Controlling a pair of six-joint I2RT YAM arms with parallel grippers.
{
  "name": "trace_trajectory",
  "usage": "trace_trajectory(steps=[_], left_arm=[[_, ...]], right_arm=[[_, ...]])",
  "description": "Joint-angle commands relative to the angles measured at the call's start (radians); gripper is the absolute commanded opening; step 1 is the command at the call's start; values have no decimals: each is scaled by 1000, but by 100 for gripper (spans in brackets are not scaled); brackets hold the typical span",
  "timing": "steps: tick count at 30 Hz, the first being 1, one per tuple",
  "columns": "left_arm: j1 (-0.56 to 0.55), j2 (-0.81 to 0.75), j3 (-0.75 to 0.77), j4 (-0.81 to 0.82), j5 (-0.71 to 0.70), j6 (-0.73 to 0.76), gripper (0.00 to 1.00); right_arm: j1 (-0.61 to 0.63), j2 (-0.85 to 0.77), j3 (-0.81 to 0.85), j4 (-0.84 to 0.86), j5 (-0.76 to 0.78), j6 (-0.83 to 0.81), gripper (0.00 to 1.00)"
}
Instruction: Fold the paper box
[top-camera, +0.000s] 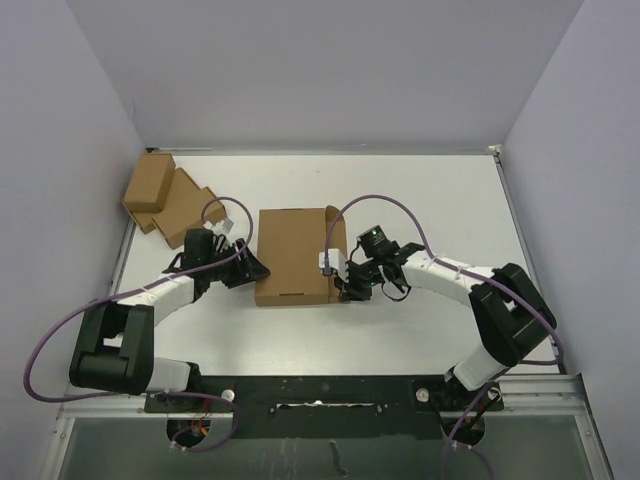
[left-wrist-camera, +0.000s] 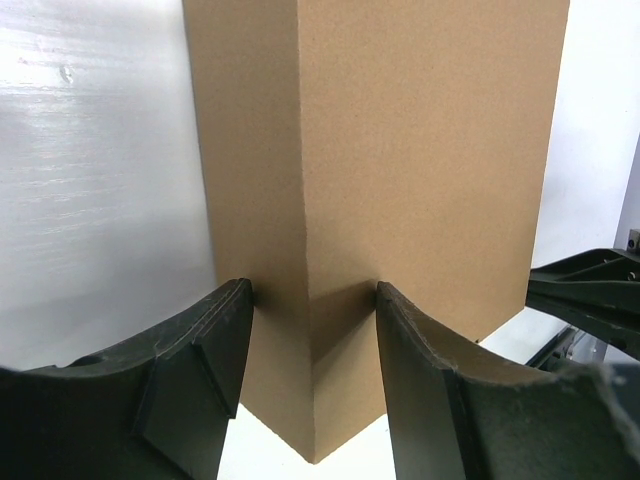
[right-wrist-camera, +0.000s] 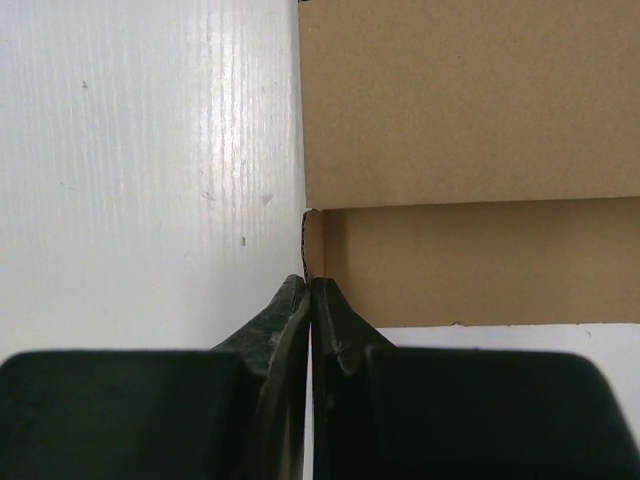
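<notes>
The left tool, half closed, pinches a corner of the paper box, with a fingertip on each cardboard face. The right tool, its fingers closed on the thin cardboard edge, grips the box's opposite side, where a narrow strip meets the wider panel. In the overhead view the box sits mid-frame on the white desk, with a side flap along its right edge. The fold looks to be in a middle stage, one arm bracing while the other is set to push the flap. The next move likely calls for a steady inward push along the crease without skidding the box. Open desk lies above and to the right, while two smaller boxes crowd the upper left near the desk's edge.
</notes>
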Motion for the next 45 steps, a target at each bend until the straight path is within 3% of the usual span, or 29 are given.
trace_trajectory(steps=[1,29,45], left_arm=[[15,34,-16,-9,-65,24,48],[-46,27,9,-27,-40,23,46],[-202,39,27,-17,-120,-35,46]], right_arm=[[-28,23,40,-54,-48,29,0],[85,79,155,-79,63,43,0],[128,139,289,-184,55,26,0]])
